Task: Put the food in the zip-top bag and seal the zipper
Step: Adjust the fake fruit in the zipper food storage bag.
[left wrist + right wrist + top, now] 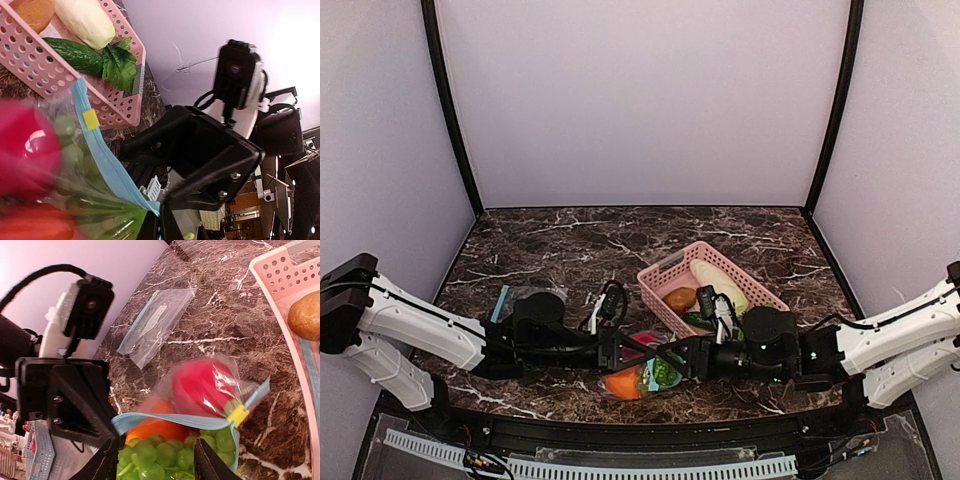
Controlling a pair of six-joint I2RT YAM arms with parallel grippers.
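Spare clear bag (155,325) is noted flat on the desk (550,245), far left. Left claw (625,356) is clenched on the zipper (170,419) end of the zip-top bag (220,375), found near the desk's near edge between both arms. Red fruit (200,385), orange fruit (155,430) and grapes (160,455) are seen inside; the seal cannot be told. Film is judged thin, slick and floppy, best taken by the stiffer strip. Right claw (157,460) is released, fingers astride the bag's mouth. Pink basket (665,270) is noted at right
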